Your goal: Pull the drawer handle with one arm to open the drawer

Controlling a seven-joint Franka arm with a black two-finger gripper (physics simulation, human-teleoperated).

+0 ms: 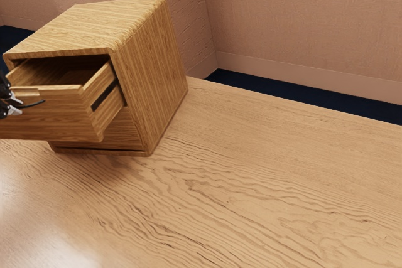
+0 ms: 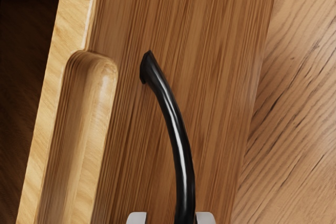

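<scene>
Your gripper [image 1: 7, 101] sits at the 9 o'clock edge of the exterior view, right at the drawer handle [image 1: 30, 102]. Neither view lets you tell whether it is clamped on the handle or merely beside it.

Handle: a slim black bowed bar on the front panel of the drawer [image 1: 56, 120]. In your wrist view its long axis runs in line with the panel's wood grain. In the exterior view it reads as a short dark line lying roughly 9-to-3 o'clock. It bows outward from the panel, toward your hand.

Drawer: drawn partly out of the cabinet [image 1: 147, 73], projecting toward 7 o'clock in the exterior view. A dark slot runs along its exposed side. Its open top shows plain wooden inner walls.

Cabinet: a light wooden box at 10 o'clock in the exterior view, standing on the table [image 1: 251, 186] with its front facing 7 o'clock. A flat wooden panel sits below the drawer.

Surface: a wooden tabletop with bold wavy grain and a glossy sheen at 7 o'clock.

Room: tan textured walls [image 1: 301, 17], a pale baseboard [image 1: 301, 70] and a strip of dark blue floor [image 1: 314, 95] run toward 3 o'clock beyond the table's far edge.
</scene>
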